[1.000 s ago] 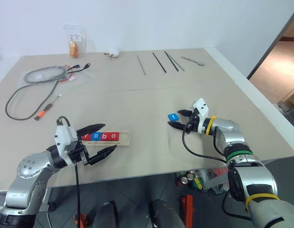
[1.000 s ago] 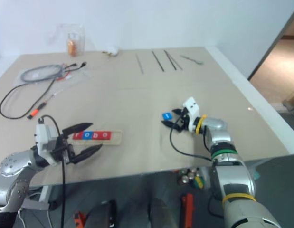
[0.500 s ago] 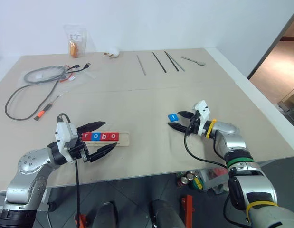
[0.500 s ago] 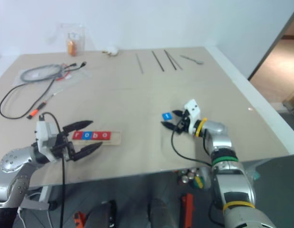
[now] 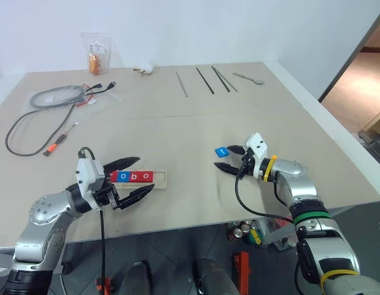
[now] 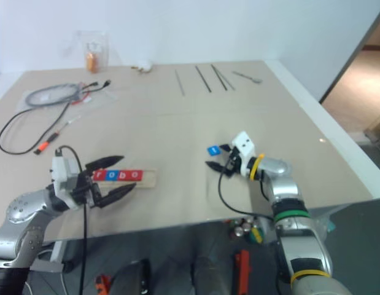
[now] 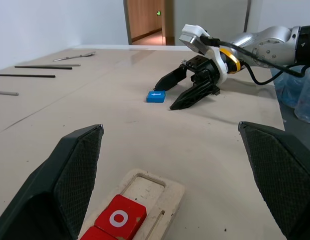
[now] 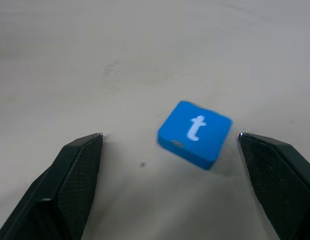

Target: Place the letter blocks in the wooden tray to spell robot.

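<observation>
Right wrist view: a blue block (image 8: pixel 195 133) with a white t is seen lying flat on the table (image 5: pixel 196 123), a little ahead of the right gripper (image 5: pixel 228 158), whose fingers are spread wide and hold nothing. From the head views, four blocks (image 5: pixel 132 177) are seen sitting in the wooden tray (image 5: pixel 160 179), well apart from it. The left gripper (image 5: pixel 129 179) is spread wide and empty just beside the tray.
</observation>
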Action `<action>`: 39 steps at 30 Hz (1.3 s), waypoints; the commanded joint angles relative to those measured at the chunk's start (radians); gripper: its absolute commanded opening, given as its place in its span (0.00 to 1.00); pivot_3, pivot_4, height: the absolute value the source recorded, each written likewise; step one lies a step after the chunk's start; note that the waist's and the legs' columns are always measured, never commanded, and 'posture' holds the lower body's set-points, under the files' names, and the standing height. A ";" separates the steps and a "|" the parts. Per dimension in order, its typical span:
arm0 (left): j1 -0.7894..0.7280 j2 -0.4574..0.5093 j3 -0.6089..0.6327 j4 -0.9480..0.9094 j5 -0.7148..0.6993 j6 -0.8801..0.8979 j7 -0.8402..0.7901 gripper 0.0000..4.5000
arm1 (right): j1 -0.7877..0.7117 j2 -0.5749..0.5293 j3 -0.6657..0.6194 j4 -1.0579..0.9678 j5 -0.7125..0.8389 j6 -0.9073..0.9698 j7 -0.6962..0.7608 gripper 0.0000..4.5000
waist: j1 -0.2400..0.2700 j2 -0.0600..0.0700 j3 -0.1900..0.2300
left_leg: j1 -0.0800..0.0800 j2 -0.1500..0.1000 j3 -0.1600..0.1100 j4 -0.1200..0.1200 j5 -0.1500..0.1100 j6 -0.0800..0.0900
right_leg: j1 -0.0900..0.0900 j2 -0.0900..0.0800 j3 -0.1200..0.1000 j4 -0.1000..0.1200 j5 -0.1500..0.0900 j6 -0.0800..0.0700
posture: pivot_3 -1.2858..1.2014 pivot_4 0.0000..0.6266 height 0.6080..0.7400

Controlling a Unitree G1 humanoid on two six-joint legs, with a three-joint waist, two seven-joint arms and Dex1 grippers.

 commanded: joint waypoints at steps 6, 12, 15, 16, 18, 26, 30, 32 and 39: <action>-0.002 -0.016 0.002 -0.011 0.007 -0.029 0.012 1.00 | -0.006 0.002 -0.008 -0.030 0.006 -0.020 -0.041 0.94 | 0.000 0.000 0.000 | 0.000 0.000 0.000 0.000 0.000 0.000 | 0.000 0.000 0.000 0.000 0.000 0.000 | 0.52 0.24 1.00; 0.004 -0.022 0.001 -0.016 0.011 -0.032 0.022 1.00 | 0.000 0.022 -0.045 -0.066 0.055 0.063 -0.073 0.94 | 0.000 0.000 0.000 | 0.000 0.000 0.000 0.000 0.000 0.000 | 0.000 0.000 0.000 0.000 0.000 0.000 | 0.52 0.24 1.00; 0.004 -0.025 0.000 -0.016 0.012 -0.033 0.026 1.00 | 0.018 0.037 -0.045 -0.085 0.049 0.066 -0.120 0.94 | 0.000 0.000 0.000 | 0.000 0.000 0.000 0.000 0.000 0.000 | 0.000 0.000 0.000 0.000 0.000 0.000 | 0.52 0.24 1.00; 0.003 -0.026 -0.001 -0.016 0.013 -0.033 0.027 1.00 | 0.033 0.041 -0.041 -0.103 0.047 0.061 -0.129 0.94 | 0.000 0.000 0.000 | 0.000 0.000 0.000 0.000 0.000 0.000 | -0.001 0.000 0.000 0.000 0.000 0.000 | 0.52 0.24 1.00; 0.003 -0.027 -0.001 -0.016 0.013 -0.033 0.029 1.00 | 0.056 0.046 -0.038 -0.134 0.043 0.057 -0.150 0.94 | 0.000 0.000 0.000 | 0.000 0.000 0.000 0.000 0.000 0.000 | -0.001 0.000 0.000 0.000 0.000 0.000 | 0.52 0.24 1.00; -0.004 -0.031 -0.011 -0.008 0.014 -0.034 0.029 1.00 | 0.126 0.055 -0.076 -0.260 0.091 0.113 -0.211 0.66 | 0.000 0.000 0.000 | -0.001 0.000 0.000 -0.001 0.000 0.000 | 0.000 0.000 0.000 0.000 0.000 0.000 | 0.52 0.24 1.00; -0.008 -0.033 -0.016 -0.003 0.014 -0.037 0.030 1.00 | 0.156 0.056 -0.095 -0.346 0.123 0.176 -0.252 0.35 | 0.001 0.000 0.000 | -0.001 0.000 0.000 -0.001 0.000 0.000 | -0.001 0.000 0.000 0.000 0.000 0.000 | 0.52 0.24 1.00; -0.008 -0.033 -0.018 -0.001 0.014 -0.040 0.030 1.00 | 0.167 0.057 -0.088 -0.361 0.121 0.184 -0.263 0.19 | 0.001 0.000 0.000 | -0.001 0.000 0.000 -0.001 0.000 0.000 | -0.001 0.000 0.000 0.000 0.000 0.000 | 0.52 0.24 1.00; -0.016 -0.038 -0.026 0.009 0.019 -0.047 0.030 1.00 | 0.157 0.061 -0.066 -0.338 0.100 0.178 -0.279 0.00 | 0.001 0.000 0.000 | -0.001 0.000 0.000 -0.001 0.000 0.000 | -0.001 0.000 0.000 0.000 0.000 0.000 | 0.52 0.24 1.00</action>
